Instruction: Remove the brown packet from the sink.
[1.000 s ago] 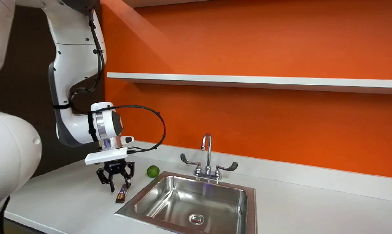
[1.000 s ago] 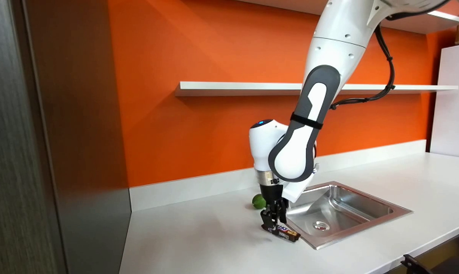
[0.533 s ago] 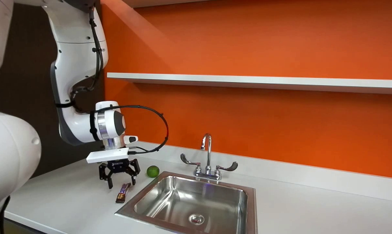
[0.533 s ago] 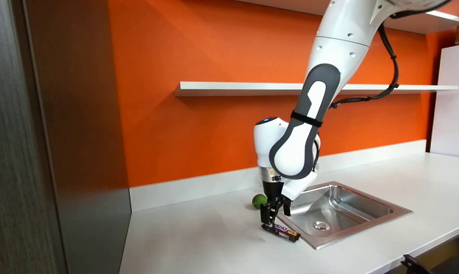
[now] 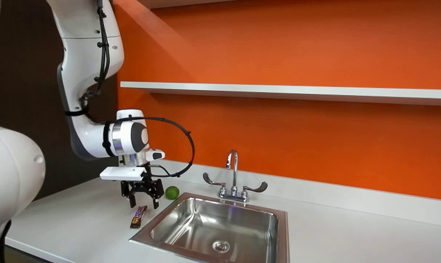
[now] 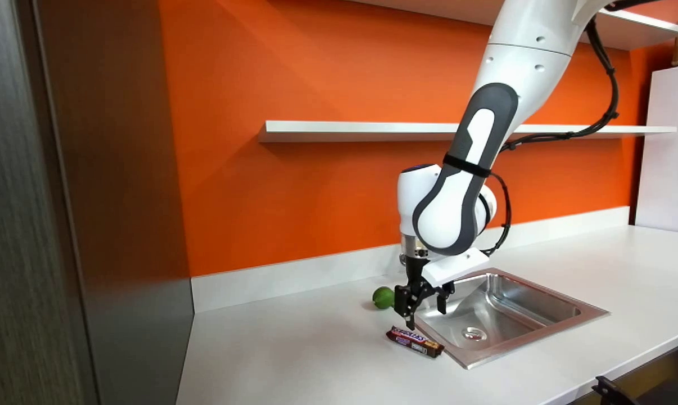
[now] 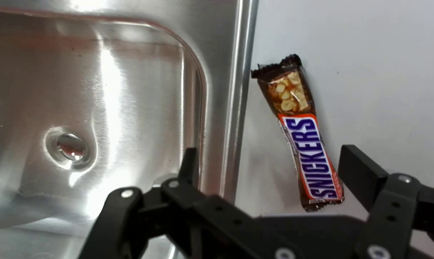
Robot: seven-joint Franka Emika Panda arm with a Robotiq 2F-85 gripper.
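The brown packet (image 7: 308,154), a Snickers bar, lies flat on the white counter just outside the sink (image 7: 217,108). In both exterior views the packet (image 5: 138,217) rests beside the rim of the steel sink (image 5: 283,233). Above and a little behind it hangs my gripper (image 5: 144,204), its jaws wide apart with nothing between them. In the wrist view one of the fingers (image 7: 361,172) appears near the packet's lower end, while the opposite one overlaps the sink's edge. Neither holds the packet (image 6: 415,342).
A green ball (image 5: 172,192) sits on the counter behind the gripper, near the sink's back corner. The chrome tap (image 5: 235,175) rises at the sink's rear. A white shelf (image 5: 279,90) runs along the orange wall above.
The jaws have spread wider. My gripper has lifted off the packet and shifted toward the sink and the back wall. The packet has stayed in place on the counter.
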